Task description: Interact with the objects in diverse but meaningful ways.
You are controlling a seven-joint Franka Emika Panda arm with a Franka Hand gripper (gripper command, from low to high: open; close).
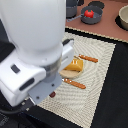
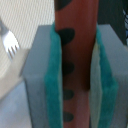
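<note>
Dark table (image 1: 112, 95), pale woven placemat (image 1: 95, 75) laid on it

Woven cloth placemat (image 1: 97, 65), glossy white arm casing (image 1: 35, 35), seemingly metal fork (image 2: 9, 40).

Exterior view: high, steep downward look, sitting right behind the arm (image 1: 35, 50), whose white housing blocks most of the exterior view's left. Past it, the cream placemat (image 1: 95, 75) on the dark worktop (image 1: 112, 107), plate (image 1: 67, 73) partly hidden, grey bowl (image 1: 91, 15) far back. Wrist view: extremely close, looking out between the teal-padded fingers (image 2: 52, 85), blurred; a red-brown dark-spotted thing (image 2: 75, 45) fills the gap. Shared by both: fork (image 2: 9, 42) and placemat edge, beside the fingers, and the red-brown thing between them.
</note>
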